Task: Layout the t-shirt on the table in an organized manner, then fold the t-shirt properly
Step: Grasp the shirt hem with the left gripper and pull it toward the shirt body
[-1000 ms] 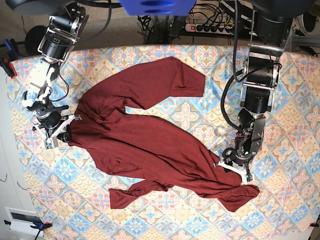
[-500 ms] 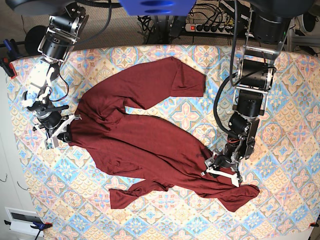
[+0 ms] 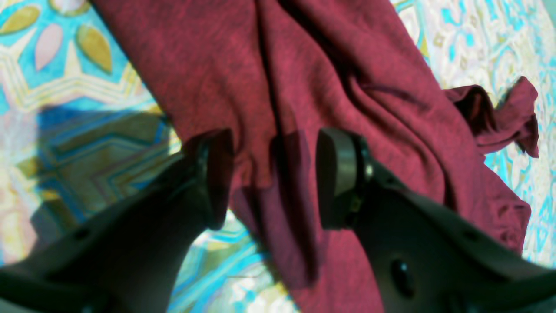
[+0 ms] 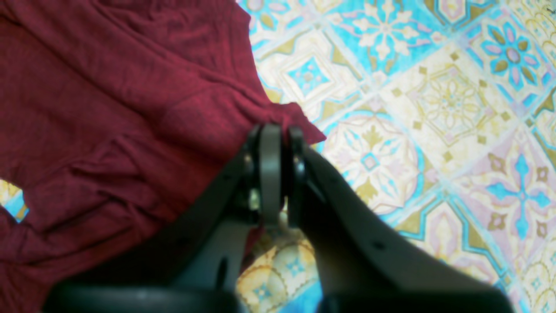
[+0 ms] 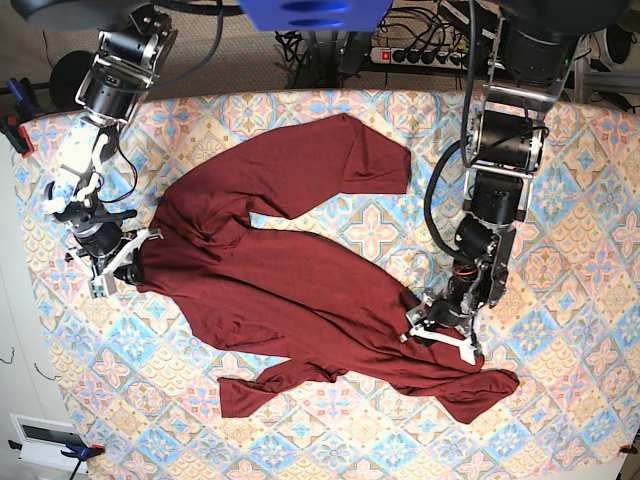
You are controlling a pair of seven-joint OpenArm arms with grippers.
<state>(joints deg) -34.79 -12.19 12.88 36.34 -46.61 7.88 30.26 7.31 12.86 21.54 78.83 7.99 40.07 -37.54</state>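
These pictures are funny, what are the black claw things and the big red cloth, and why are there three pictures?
It is a robot with two arms. One camera looks down from above, and each arm has a small camera by its claw, so you get three pictures. The red cloth is a t-shirt, lying crumpled on the table with its colourful tile pattern. The robot is meant to spread it flat and fold it. The right gripper is pinched shut on an edge of the shirt; from above it is on the picture's left. The left gripper is open, with a ridge of shirt between its two fingers; it is not squeezing.
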